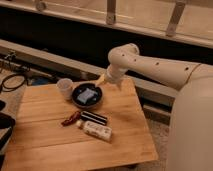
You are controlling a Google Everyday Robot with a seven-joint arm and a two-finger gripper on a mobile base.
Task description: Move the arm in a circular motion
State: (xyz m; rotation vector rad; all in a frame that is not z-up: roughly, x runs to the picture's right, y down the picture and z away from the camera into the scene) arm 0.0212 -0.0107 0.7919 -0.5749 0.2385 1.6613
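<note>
Dark wall and a pale ledge with metal brackets run along the back of the room. In front of them a square light-wood surface (125, 135) takes up most of the floor.

Over its far edge reaches the thick cream-white tubular arm (160, 67). It comes in from the right, bends at a rounded elbow and drops to the short yellowish gripper (103, 79). The gripper hangs well above the far side of the surface with nothing visible in it; whether it is spread or pressed together I cannot tell.

To my eye the circling has either just begun or is about to, and I can't judge how far round it is. The next move calls for sweeping the tip through a level loop, high enough to clear what sits below.

Closest is a round black bowl (87, 96) with something pale blue inside, below the gripper and slightly left as I look. A small white cup (64, 87) stands beyond the bowl, further left. Nearer me than the gripper lie a cream bottle on its side (97, 131), a black rectangular bar (94, 118) and a small red object (71, 118). A low sweep would strike the bowl first.
</note>
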